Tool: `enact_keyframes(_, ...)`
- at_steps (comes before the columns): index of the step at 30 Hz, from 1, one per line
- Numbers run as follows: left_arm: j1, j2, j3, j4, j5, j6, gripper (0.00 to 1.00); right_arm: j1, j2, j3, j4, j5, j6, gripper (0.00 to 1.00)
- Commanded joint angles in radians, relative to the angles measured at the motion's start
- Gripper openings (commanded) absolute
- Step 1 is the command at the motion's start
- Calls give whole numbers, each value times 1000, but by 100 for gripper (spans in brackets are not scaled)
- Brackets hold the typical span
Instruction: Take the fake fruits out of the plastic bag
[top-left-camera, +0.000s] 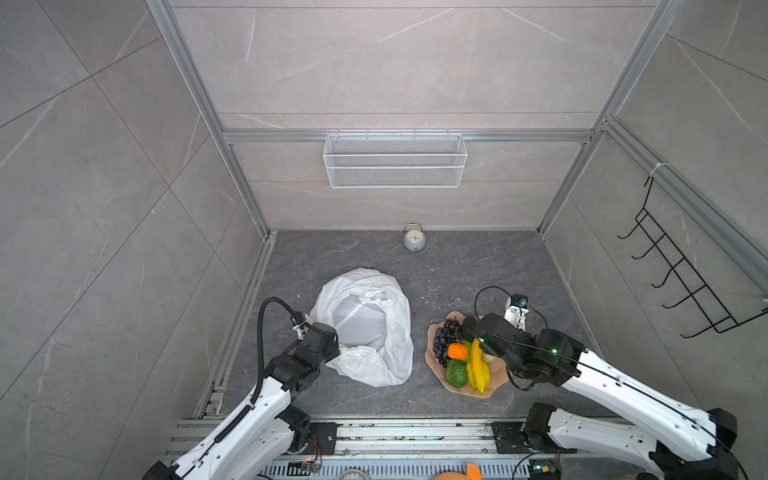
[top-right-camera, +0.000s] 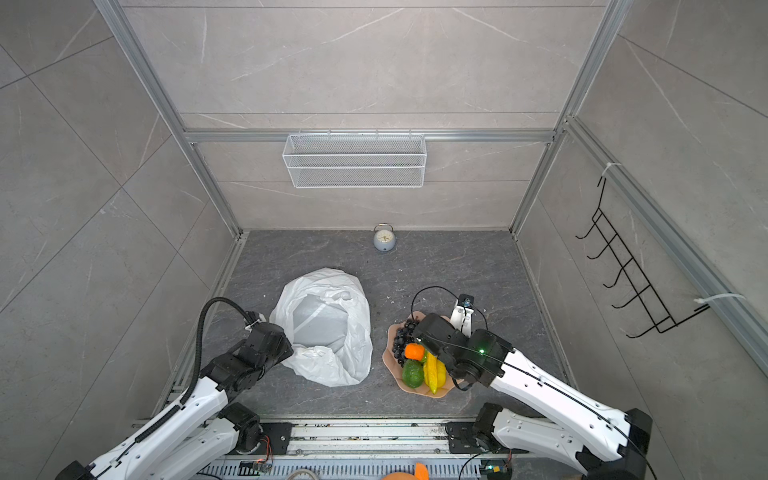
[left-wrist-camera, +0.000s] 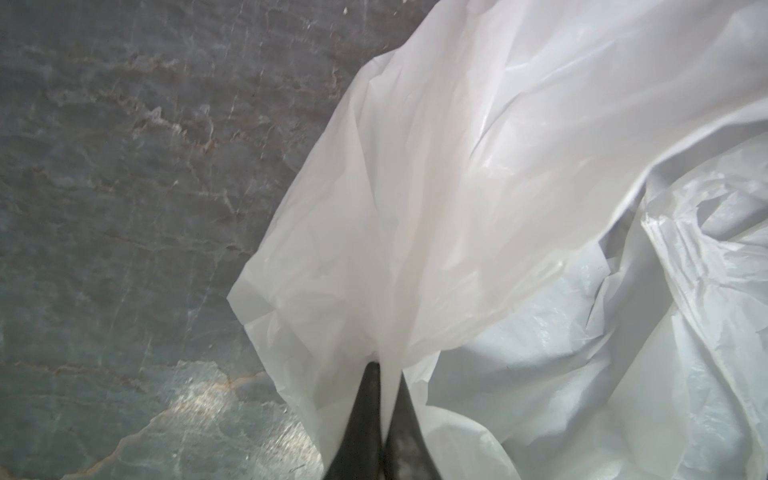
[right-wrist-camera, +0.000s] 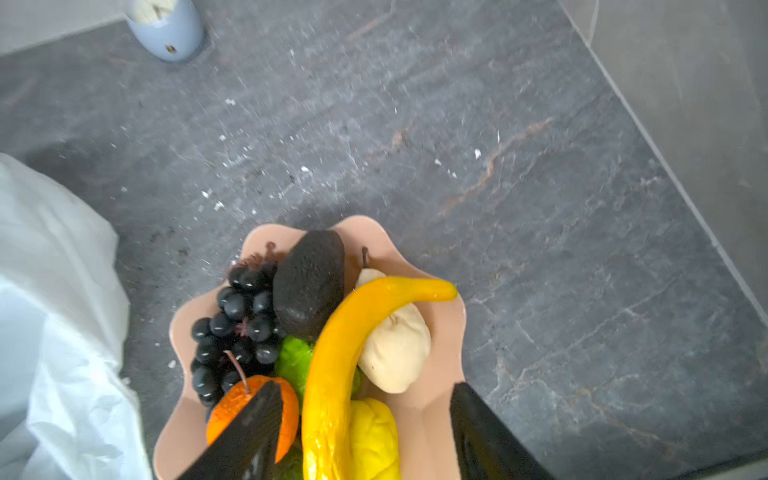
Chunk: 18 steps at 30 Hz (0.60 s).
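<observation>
**Top views.** In both top views the plastic bag (top-left-camera: 395, 332) (top-right-camera: 357, 332) lies crumpled on the table (top-left-camera: 457, 270), left of the table's middle, with its mouth gaping upward. The left arm (top-left-camera: 270, 395) reaches to the bag's near left edge, and the wrist hides the fingers. The fake fruits (top-left-camera: 461, 361) are piled in a peach bowl (top-left-camera: 430, 334). The bowl sits right of the bag, apart from it, close to the table's near edge. The pile includes a grape bunch (top-left-camera: 444, 338), an orange fruit (top-left-camera: 457, 351), a green fruit (top-left-camera: 456, 373) and a banana (top-left-camera: 477, 365). The right arm (top-left-camera: 623, 390) stands over the bowl's right side. A small clock (top-left-camera: 414, 241) stands at the middle of the far edge.

**Left wrist view.** The left gripper (left-wrist-camera: 385, 374) is closed, and a fold of bag film is pinched between its fingertips.

**Right wrist view.** The right gripper (right-wrist-camera: 365, 386) is spread wide above the bowl and grips nothing. The banana lies between the fingers with a gap on each side. A beige fruit (right-wrist-camera: 395, 353) and a dark rough fruit (right-wrist-camera: 309, 282) lie beside it.
</observation>
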Motion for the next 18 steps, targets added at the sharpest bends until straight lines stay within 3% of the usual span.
enact_keyframes(1,18,86,87,133,12,111,0,-3,-22,28,34,64,-147,67)
enact_keyframes(7,127,309,246,230,128,205,0,-4,-49,26,119,62,-222,68)
enact_keyframes(18,250,577,501,239,185,307,0,-3,-121,-24,149,73,-248,68)
